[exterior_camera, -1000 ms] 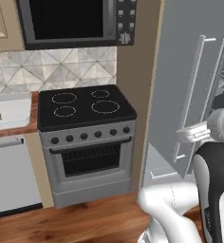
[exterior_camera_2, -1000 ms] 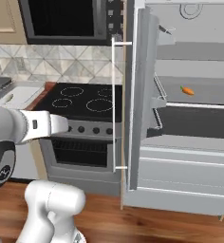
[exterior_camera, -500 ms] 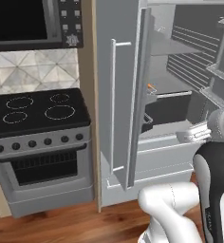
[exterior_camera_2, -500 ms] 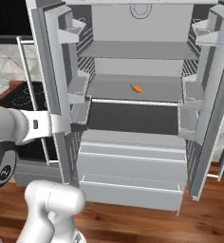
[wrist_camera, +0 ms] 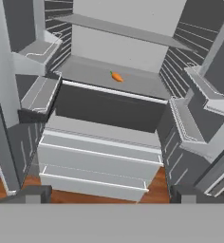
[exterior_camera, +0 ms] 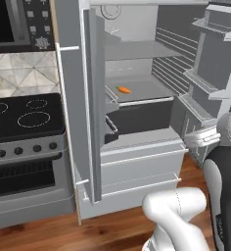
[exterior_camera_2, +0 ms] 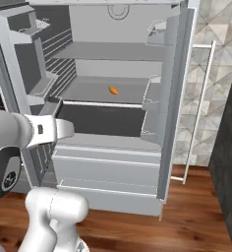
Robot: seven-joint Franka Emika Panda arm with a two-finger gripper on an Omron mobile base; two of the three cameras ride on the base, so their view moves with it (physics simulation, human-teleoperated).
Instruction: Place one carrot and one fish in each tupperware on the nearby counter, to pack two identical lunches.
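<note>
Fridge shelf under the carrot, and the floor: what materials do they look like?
Fridge shelf: matte grey, likely plastic or painted metal; flat, even colour without gloss, pale strip along its front edge. Floor: polished wood, reddish-brown with plank streaks and a soft sheen. Carrot: smooth bright orange with no visible texture.

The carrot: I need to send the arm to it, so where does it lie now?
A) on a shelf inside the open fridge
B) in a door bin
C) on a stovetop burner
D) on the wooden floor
A: the carrot lies on the grey shelf inside the open fridge, above the drawers.
</note>
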